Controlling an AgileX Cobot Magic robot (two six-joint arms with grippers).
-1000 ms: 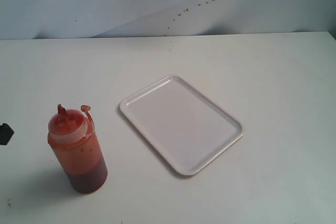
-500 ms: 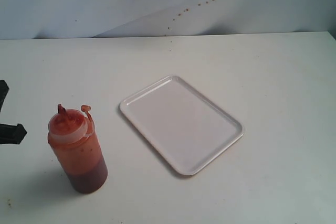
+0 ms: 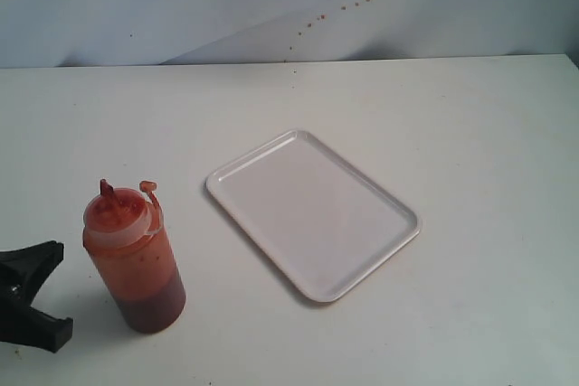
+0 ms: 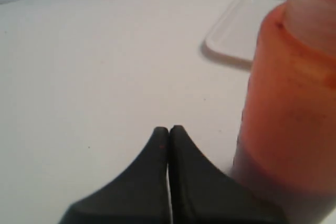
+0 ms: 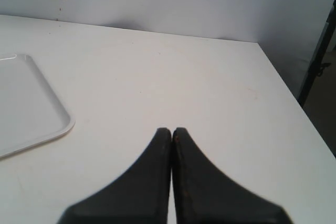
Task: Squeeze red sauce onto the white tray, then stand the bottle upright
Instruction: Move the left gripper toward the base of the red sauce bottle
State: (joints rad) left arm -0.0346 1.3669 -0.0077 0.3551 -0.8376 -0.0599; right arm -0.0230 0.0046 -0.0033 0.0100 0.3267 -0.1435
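We are bringing the left end effector (image 4: 168,132), tips pressed together, in beside the upright bottle (image 3: 134,264); the white tray (image 3: 312,214) is lying bare, so we are expecting grasping next.

White matte worktop (image 3: 470,133), pale grey-white backdrop (image 3: 136,6) rising from its far edge, diagonal fold crossing the backdrop, small reddish-brown specks (image 3: 344,6) scattered along the fold, what may be a dark upright post (image 5: 321,51) beyond the right edge, soft even light.
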